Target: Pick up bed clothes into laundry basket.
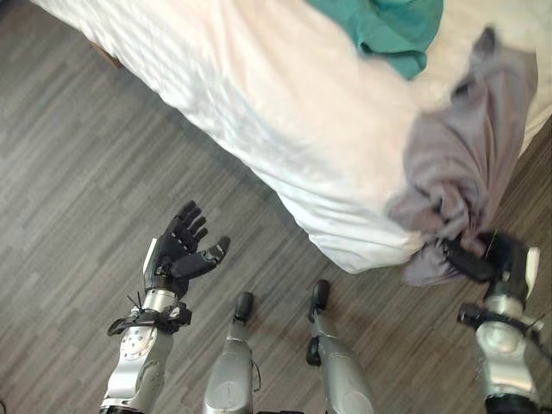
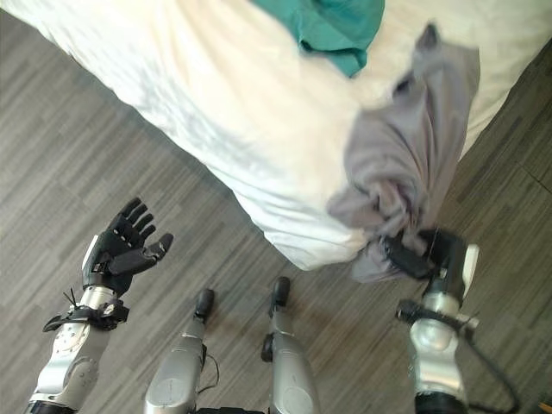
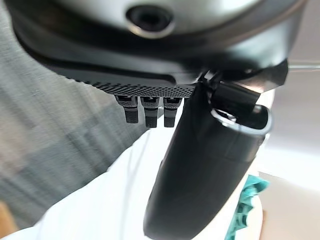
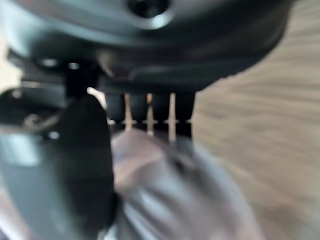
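Item: grey garment point(image 1: 470, 155), bunched and drawn out long, its long axis running from the top of the bed point(image 1: 285, 112) down over the bed's near corner toward the floor point(image 1: 78, 172). Upper end lies on the white sheet; lower end hangs off the corner and gathers into the right robot hand point(image 1: 496, 259). Right robot hand: at the garment's lower end, beside the bed corner, fingers and thumb curled round the cloth; the right wrist view shows grey folds point(image 4: 170, 195) pressed between thumb and fingers, so the hand is clamped on the garment. Left robot hand point(image 1: 181, 250): well apart from the bed, raised over the floor, palm facing inward, fingers straight and spread, thumb out, holding and touching nothing; its wrist view looks past the straight fingers point(image 3: 145, 112) to the white sheet. Second item: teal garment point(image 1: 388, 30), crumpled on the bed past the grey one, touched by neither hand. Laundry basket: no position can be given for it. Relation governing the next move, as judged: the grey garment lies up and away from the right hand along its own length, so the trailing upper end must be drawn off the sheet toward the robot before it can be carried; the right hand is nearer to both garments.
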{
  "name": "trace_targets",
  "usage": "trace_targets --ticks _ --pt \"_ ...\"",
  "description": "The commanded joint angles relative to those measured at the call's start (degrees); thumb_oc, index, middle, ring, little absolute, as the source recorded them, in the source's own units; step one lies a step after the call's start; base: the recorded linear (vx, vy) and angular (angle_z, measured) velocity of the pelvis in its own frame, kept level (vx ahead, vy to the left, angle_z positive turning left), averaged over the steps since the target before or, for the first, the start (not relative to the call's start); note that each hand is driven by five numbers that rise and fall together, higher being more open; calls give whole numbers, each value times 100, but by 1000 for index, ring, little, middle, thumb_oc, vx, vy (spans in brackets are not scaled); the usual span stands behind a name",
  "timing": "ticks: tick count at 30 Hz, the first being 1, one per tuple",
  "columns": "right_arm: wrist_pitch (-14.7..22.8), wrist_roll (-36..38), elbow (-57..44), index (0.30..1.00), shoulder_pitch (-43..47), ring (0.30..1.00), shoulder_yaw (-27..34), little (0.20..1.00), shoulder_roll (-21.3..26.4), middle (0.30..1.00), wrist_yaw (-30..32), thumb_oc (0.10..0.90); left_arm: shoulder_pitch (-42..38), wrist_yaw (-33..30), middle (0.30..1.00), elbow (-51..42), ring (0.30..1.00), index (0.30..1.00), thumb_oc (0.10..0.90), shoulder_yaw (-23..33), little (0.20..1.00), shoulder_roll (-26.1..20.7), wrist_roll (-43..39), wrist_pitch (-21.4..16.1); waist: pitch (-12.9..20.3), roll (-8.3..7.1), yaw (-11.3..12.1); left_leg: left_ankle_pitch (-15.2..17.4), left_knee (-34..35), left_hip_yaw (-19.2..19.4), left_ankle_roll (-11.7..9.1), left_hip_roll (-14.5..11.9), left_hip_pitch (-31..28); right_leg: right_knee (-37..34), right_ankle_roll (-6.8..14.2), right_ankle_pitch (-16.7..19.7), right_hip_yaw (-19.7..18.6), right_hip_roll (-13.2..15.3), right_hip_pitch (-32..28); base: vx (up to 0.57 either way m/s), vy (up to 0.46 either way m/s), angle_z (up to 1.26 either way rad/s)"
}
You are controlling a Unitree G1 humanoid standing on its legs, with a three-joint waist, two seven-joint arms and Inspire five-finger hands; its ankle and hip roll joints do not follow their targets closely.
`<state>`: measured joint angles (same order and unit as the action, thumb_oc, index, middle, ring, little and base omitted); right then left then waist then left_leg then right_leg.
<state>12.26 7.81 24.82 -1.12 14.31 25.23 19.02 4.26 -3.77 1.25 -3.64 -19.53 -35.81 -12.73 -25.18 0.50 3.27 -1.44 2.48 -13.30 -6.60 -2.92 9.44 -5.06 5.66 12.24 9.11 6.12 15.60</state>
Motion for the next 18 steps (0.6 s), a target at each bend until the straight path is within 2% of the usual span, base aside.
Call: trace_targets --ticks 1,5,7,12,13,14,15,16,17,18 --pt "416 -65 -589 300 -76 300 51 300 148 300 368 400 50 -129 900 -639 900 900 800 -11 900 10 146 -638 594 -150 -102 -249 212 -82 216 176 30 786 239 -1191 -588 184 -272 55 -26 2" --pt "420 -304 -773 300 -6 300 30 300 90 300 503 400 -124 -75 900 -645 900 900 800 -131 900 -13 266 -641 741 -46 -142 -176 209 -111 222 185 -238 1111 215 -1443 -555 194 -432 81 -12 -1" --pt "449 -196 -913 300 163 300 -2 300 29 300 453 400 -339 72 900 -679 900 900 800 -216 900 -56 113 -615 894 71 -203 -119 198 -142 203 196 -494 1311 204 -1589 -545 234 -615 94 5 4" --pt "471 -228 -1176 300 262 300 -18 300 -17 300 447 400 -967 -75 900 -550 900 900 800 375 900 276 -788 -875 1251 126 -318 -56 78 -81 54 41 -818 1253 128 -1721 -486 151 -1130 73 -70 3" --pt "456 -234 -1203 300 265 300 -18 300 -22 300 448 400 -986 -70 900 -535 900 900 800 386 900 274 -799 -883 1209 134 -336 -99 36 -97 46 48 -785 1231 125 -1638 -477 150 -1131 15 -126 18" --pt "458 -358 -1434 300 137 300 52 300 -39 300 453 400 -1305 -298 900 -519 900 900 800 676 900 293 -727 -1013 1301 82 -447 7 -440 86 -76 9 -729 1121 64 -1656 -422 121 -1374 -10 -75 21" --pt "457 -359 -1436 300 138 300 53 300 -41 300 453 400 -1307 -299 900 -519 900 900 800 676 900 293 -727 -1013 1297 83 -451 15 -455 82 -76 11 -725 1117 64 -1655 -418 121 -1381 70 -128 25" --pt "444 -471 -1729 300 40 300 48 300 -10 300 354 400 -1510 -446 900 -545 900 900 800 876 900 221 -547 -1109 1341 48 -558 88 -835 273 -152 -34 -729 1083 -14 -1687 -443 48 -1525 71 -73 12" --pt "442 -522 -1738 300 -28 300 81 300 63 300 330 400 -1685 -484 900 -520 900 900 800 914 900 122 -514 -1126 1379 48 -623 -15 -1032 357 -211 -72 -728 1081 -46 -1707 -475 -7 -1608 125 -76 1" --pt "443 -544 -1831 300 -126 300 168 300 142 300 306 400 -1966 -516 900 -364 900 900 800 830 900 -29 -477 -1080 1378 82 -753 -276 -1303 574 -308 -222 -723 1088 -86 -1732 -529 -87 -1748 89 -31 -9"
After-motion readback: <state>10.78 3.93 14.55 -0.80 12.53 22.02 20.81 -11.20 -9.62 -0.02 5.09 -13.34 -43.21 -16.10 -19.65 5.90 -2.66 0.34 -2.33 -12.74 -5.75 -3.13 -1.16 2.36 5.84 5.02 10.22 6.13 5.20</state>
